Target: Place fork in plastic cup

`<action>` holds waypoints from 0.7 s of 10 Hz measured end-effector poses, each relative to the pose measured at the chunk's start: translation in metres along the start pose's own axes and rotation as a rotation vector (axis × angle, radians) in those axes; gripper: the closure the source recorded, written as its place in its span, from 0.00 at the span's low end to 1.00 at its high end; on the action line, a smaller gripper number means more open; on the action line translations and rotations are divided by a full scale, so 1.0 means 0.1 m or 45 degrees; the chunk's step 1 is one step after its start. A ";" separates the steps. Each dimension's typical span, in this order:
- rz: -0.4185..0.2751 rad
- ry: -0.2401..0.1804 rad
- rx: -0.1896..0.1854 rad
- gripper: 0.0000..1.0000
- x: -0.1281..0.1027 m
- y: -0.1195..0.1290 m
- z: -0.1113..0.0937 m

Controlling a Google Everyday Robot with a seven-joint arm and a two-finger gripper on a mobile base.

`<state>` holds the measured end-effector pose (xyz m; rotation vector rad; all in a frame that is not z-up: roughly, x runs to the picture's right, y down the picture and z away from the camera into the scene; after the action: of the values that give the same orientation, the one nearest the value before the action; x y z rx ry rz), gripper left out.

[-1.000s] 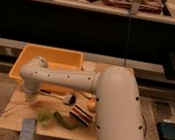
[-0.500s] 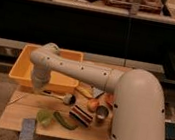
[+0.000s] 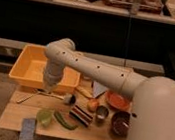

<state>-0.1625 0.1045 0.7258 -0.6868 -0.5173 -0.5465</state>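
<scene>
The fork is a slim pale utensil held slantwise in my gripper above the left of the wooden table. The plastic cup, short and light green, stands near the front edge, just right of and below the fork. My gripper hangs from the white arm above the table's left part, in front of the yellow bin. It is at the fork's upper end and above the cup. It holds the fork.
A yellow bin sits at the back left. A dark-handled brush, a green cucumber, a striped block, a steel cup, a maroon bowl, an orange fruit and a grey sponge lie on the wooden table.
The arm's elbow has swung up and to the right, and the gripper has moved right along the front of the yellow bin. The objects on the table have not moved.
</scene>
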 end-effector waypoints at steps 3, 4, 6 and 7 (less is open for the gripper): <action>0.039 0.077 -0.042 0.93 0.04 0.28 -0.06; 0.057 0.095 -0.059 0.93 0.07 0.39 -0.05; 0.092 0.130 -0.082 0.93 0.23 0.56 -0.06; 0.112 0.155 -0.101 0.93 0.34 0.67 -0.08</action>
<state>-0.0939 0.1320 0.7114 -0.7430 -0.3514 -0.5251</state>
